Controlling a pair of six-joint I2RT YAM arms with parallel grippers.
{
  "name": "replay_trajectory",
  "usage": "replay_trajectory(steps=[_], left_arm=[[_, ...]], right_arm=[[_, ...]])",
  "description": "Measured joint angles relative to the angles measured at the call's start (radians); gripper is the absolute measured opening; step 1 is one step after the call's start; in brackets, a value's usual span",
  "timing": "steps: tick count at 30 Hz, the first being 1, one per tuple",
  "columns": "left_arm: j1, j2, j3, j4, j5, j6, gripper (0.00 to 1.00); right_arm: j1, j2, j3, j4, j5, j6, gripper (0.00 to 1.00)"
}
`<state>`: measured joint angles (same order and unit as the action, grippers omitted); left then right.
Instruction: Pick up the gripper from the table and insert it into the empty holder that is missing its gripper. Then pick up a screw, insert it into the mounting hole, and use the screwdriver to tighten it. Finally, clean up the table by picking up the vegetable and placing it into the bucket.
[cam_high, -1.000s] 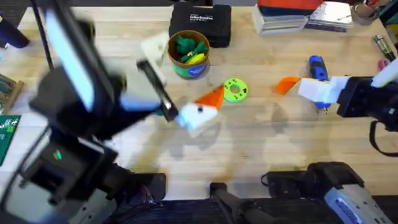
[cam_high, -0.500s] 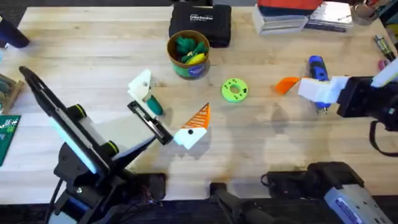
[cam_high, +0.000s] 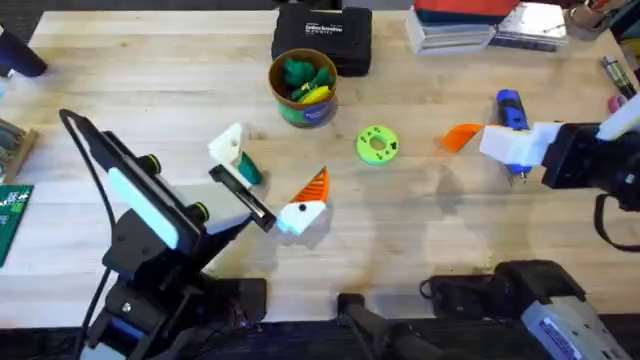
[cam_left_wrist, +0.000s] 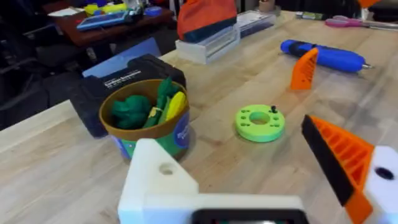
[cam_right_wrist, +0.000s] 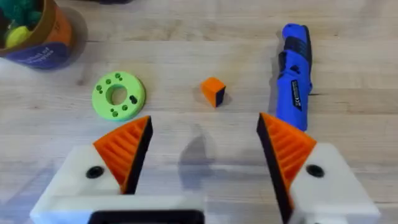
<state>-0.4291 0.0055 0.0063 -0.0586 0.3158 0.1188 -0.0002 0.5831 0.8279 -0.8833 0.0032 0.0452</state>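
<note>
The screwdriver (cam_high: 510, 108) lies on the table's right side, just beside the right gripper (cam_high: 480, 140); the bucket (cam_high: 303, 112) stands far back, and the vegetable (cam_high: 248, 172) lies by the left gripper (cam_high: 272, 158).

Left wrist: its fingers spread wide, empty, with the bucket (cam_left_wrist: 155, 140) and a lime disc (cam_left_wrist: 260, 122) beyond.

Right wrist: orange fingers (cam_right_wrist: 124, 149) gape wide, holding nothing; the screwdriver (cam_right_wrist: 295, 74) lies ahead.

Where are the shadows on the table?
Overhead: soft grey shadows lie on the table, in the middle and toward the right arm. Right wrist: a darker patch of shadow sits on the wood inside the open right end effector.
</note>
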Motion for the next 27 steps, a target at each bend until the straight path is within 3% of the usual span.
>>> replay_trajectory(steps=[6, 20, 27], left_arm=[[0.117, 0.000, 0.000, 0.001, 0.014, 0.000, 0.985], [0.120, 0.000, 0.000, 0.002, 0.028, 0.000, 0.985], [0.120, 0.000, 0.000, 0.003, 0.060, 0.000, 0.985]], right_arm=[[0.000, 0.000, 0.000, 0.000, 0.000, 0.000, 0.993], [0.000, 0.000, 0.000, -0.011, 0.002, -0.002, 0.994], [0.000, 0.000, 0.001, -0.199, 0.011, -0.020, 0.993]])
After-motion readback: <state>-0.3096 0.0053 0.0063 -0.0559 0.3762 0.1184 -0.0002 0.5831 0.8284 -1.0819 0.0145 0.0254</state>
